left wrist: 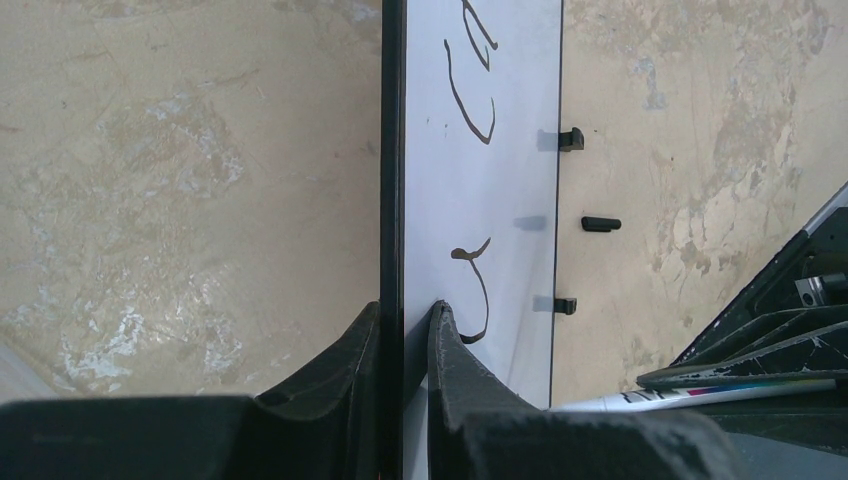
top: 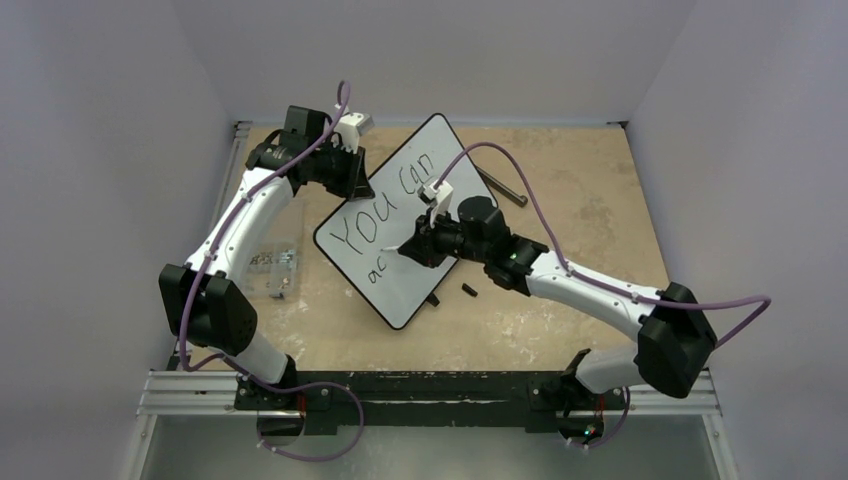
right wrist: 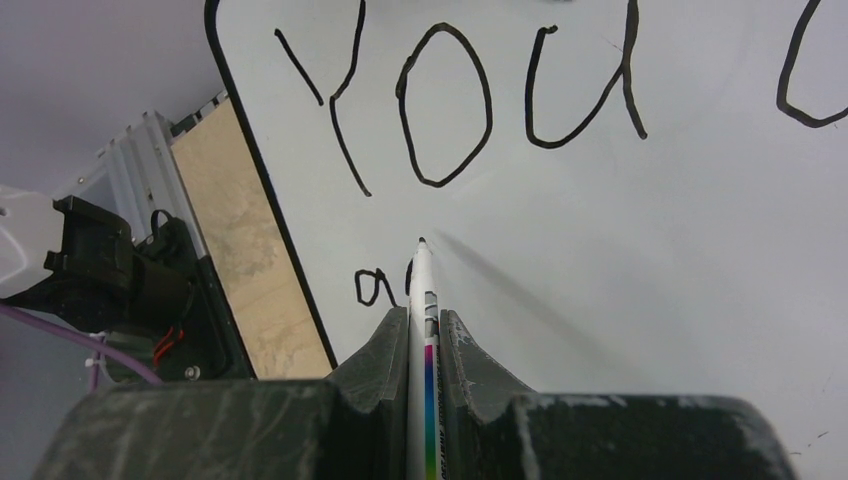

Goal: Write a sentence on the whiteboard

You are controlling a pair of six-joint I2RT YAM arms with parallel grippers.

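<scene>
The whiteboard (top: 412, 292) is held up slanted over the middle of the table. The sentence (top: 385, 200) reads "You can" in black, with "ac" (top: 378, 268) started on a second line. My left gripper (top: 352, 182) is shut on the board's upper left edge; in the left wrist view its fingers (left wrist: 405, 310) pinch the black frame (left wrist: 391, 150). My right gripper (top: 418, 245) is shut on a white marker (right wrist: 421, 285). The marker's tip touches the board (right wrist: 650, 260) just right of the "c" (right wrist: 375, 287), below "You" (right wrist: 445, 105).
A small black cap (top: 468, 290) lies on the table right of the board and also shows in the left wrist view (left wrist: 600, 223). A dark rod (top: 502, 188) lies behind the right arm. Small loose parts (top: 272, 262) sit at the left edge.
</scene>
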